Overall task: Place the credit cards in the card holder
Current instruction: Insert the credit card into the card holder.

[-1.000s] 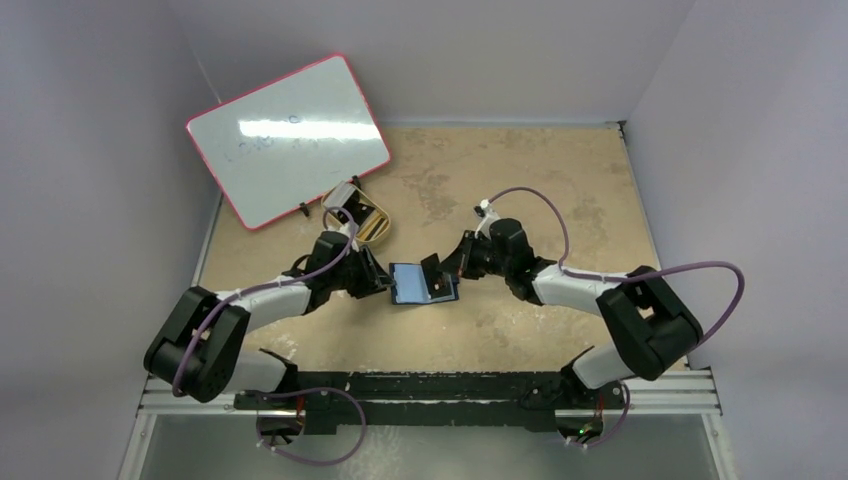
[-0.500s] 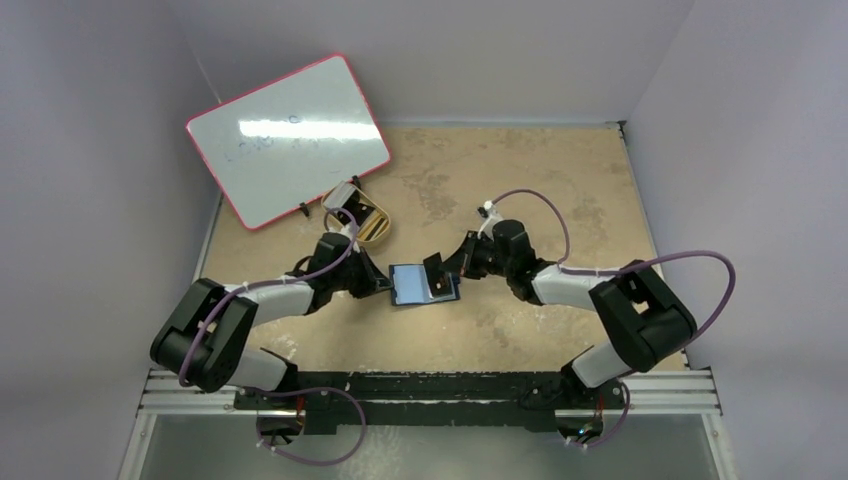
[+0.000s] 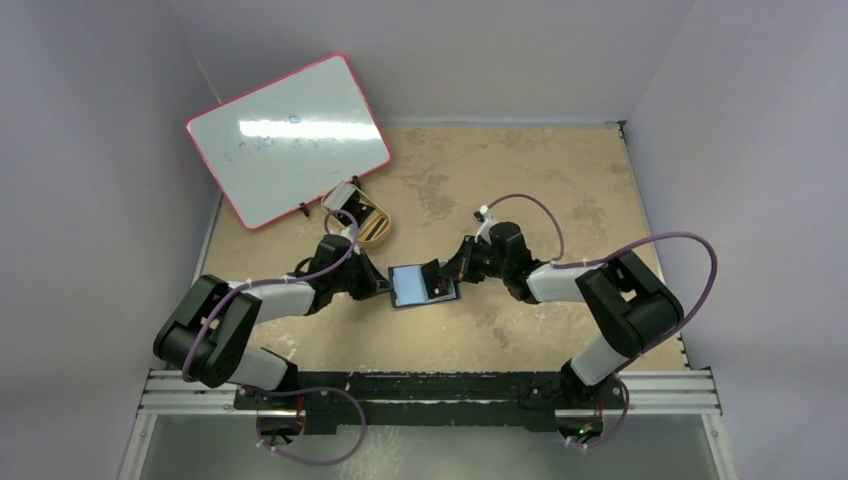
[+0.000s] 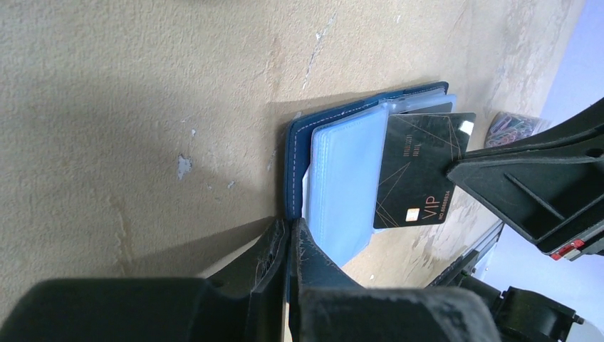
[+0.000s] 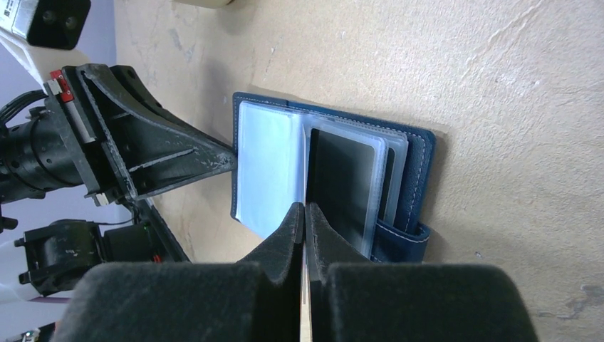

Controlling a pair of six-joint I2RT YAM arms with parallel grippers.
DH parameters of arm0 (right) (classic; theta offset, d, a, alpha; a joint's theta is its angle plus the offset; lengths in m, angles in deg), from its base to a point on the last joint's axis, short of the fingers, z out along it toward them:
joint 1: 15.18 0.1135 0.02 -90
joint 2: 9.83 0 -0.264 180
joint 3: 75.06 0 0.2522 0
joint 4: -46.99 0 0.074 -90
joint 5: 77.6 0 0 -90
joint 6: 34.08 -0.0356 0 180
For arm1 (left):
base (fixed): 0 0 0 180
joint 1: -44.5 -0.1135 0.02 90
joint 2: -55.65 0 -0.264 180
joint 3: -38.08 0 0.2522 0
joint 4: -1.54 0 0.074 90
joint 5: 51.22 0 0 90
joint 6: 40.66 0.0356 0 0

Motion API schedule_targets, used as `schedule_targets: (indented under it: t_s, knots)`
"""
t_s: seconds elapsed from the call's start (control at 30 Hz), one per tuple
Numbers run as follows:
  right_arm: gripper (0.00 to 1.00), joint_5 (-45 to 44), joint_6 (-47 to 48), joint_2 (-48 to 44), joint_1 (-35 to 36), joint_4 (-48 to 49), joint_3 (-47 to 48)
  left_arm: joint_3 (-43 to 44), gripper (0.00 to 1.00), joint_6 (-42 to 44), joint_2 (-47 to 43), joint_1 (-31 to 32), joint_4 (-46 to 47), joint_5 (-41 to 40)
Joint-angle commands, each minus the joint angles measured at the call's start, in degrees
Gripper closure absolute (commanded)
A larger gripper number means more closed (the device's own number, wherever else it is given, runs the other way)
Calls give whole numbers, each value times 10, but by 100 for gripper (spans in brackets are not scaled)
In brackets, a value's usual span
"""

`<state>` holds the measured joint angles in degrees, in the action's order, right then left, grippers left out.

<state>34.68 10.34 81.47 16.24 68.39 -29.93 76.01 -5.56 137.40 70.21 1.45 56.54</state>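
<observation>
The wallet [image 3: 410, 288] lies open on the desk [image 3: 520, 180], about midway between the two arms. Its navy cover is underneath and its pale blue glossy pockets face up.

The left tool [image 4: 290, 231] has its fingers pressed together, with the tips right at the wallet's outer edge. I cannot tell whether the cover is pinched between them.

The right tool [image 5: 305, 210] is clamped on a black card [image 4: 420, 171], gripping it by one long edge. The card stands tilted over the pockets on the wallet's far half. It reads "VIP" in copper-coloured letters, beside a small chip and thin gold lines. The finer print on it is too small to read.

A second dark card [image 5: 342, 182] already sits inside one of the clear pockets.

A whiteboard [image 3: 288, 140] with a pink frame leans at the back left. It carries faint blue writing that cannot be made out. Just below its lower edge lies a gold oval tin [image 3: 368, 225].
</observation>
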Motion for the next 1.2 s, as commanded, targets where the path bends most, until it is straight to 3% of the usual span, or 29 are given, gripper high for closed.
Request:
schedule_targets:
  t_s: [0.0,0.97,1.17]
  knots:
    - [100,19,-5,14,-2,34,4,-14,100,-5,1,-1,34,2]
    - [100,38,-11,39,-2,90,-25,-9,100,-13,25,23,48,-11]
    - [100,11,-5,17,-2,60,-31,-9,100,-11,24,23,39,-19]
